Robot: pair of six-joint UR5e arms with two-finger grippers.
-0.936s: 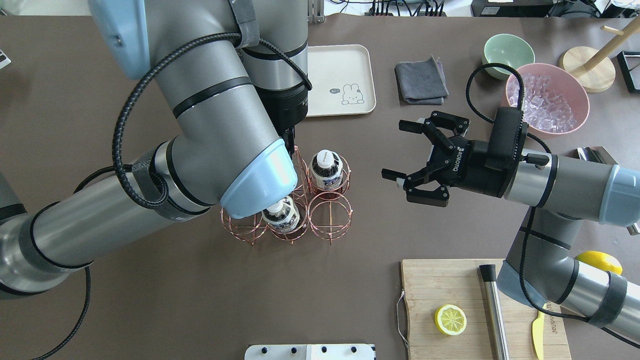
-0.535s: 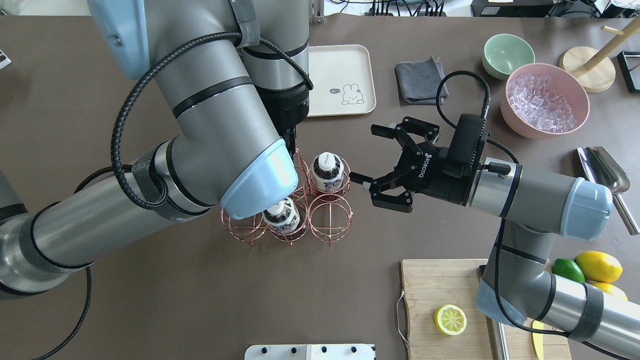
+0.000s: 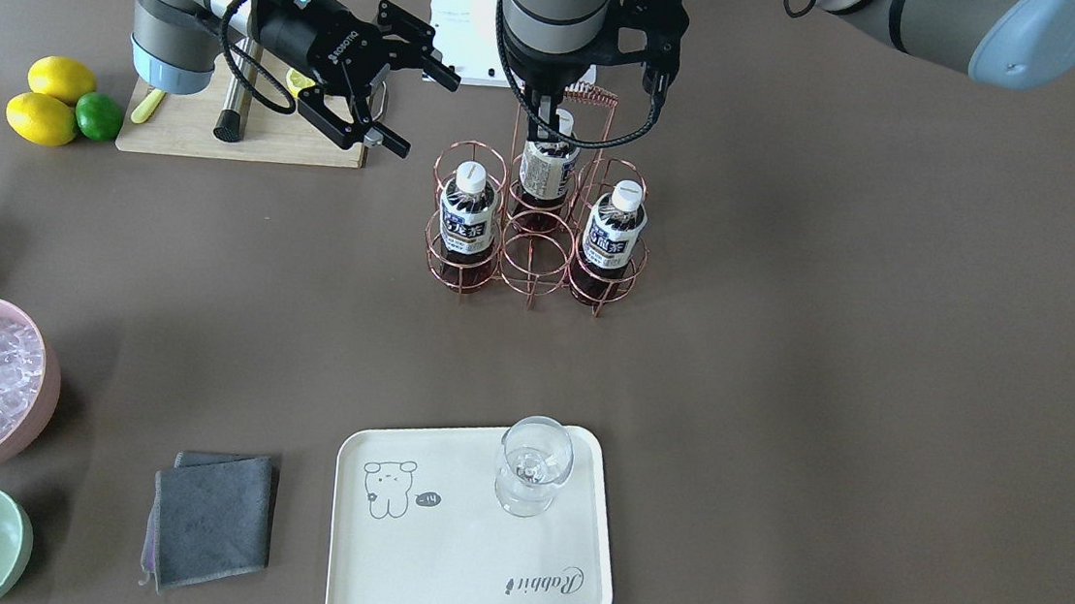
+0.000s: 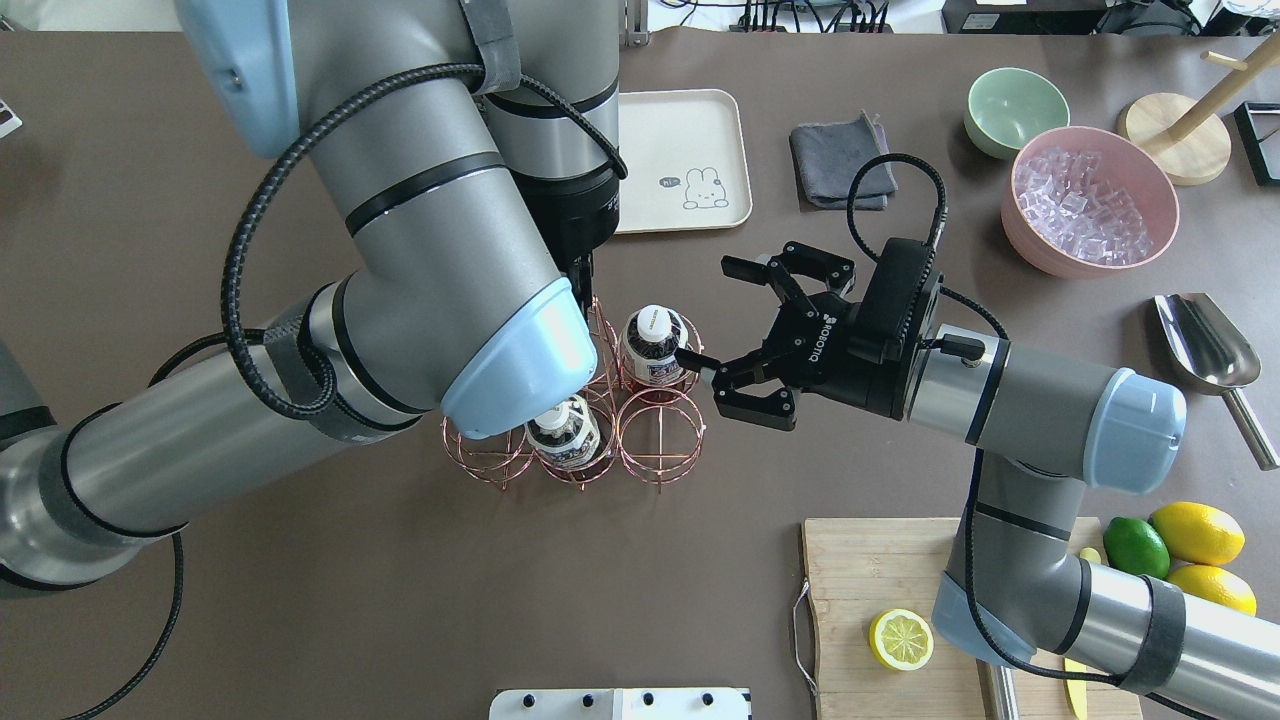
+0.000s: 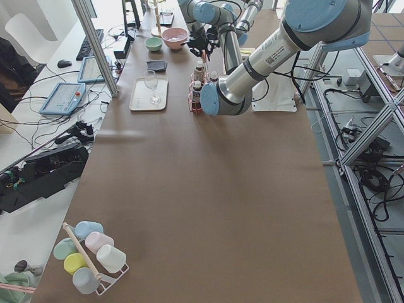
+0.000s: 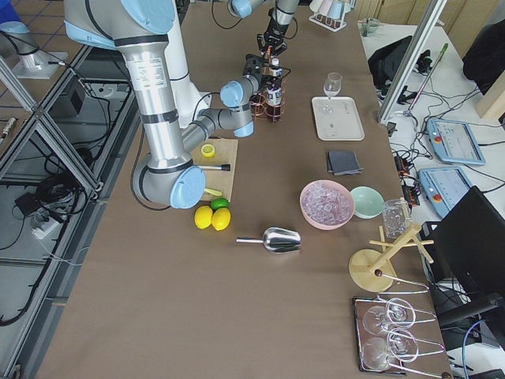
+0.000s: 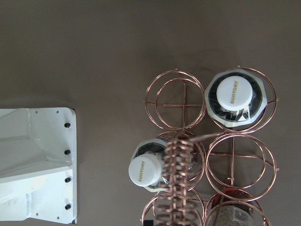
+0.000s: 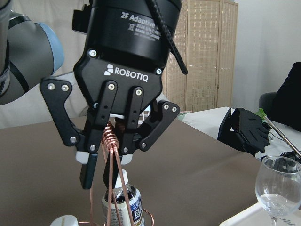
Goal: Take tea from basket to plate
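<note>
The copper wire basket [image 4: 660, 440] stands mid-table with three tea bottles in it [image 3: 465, 213] [image 3: 547, 162] [image 3: 612, 231]. In the overhead view two teas show [image 4: 650, 345] [image 4: 562, 432]; my left arm hides the third. My left gripper [image 8: 106, 174] is over the basket, shut on its coiled handle [image 7: 176, 174]. My right gripper [image 4: 710, 312] is open and empty, on its side just right of the basket, with its near fingertip close to the rear right bottle. The cream plate [image 4: 680, 140] lies beyond the basket.
A wine glass [image 3: 533, 462] stands on the plate. A grey cloth [image 4: 842, 160], a green bowl [image 4: 1015, 108] and a pink bowl of ice [image 4: 1090, 200] are at the far right. The cutting board [image 4: 860, 570], lemons [image 4: 1195, 535] and a metal scoop [image 4: 1205, 345] are on the right.
My right gripper has moved left across the table to the basket's right side, still open. My left arm and the basket have not moved.
</note>
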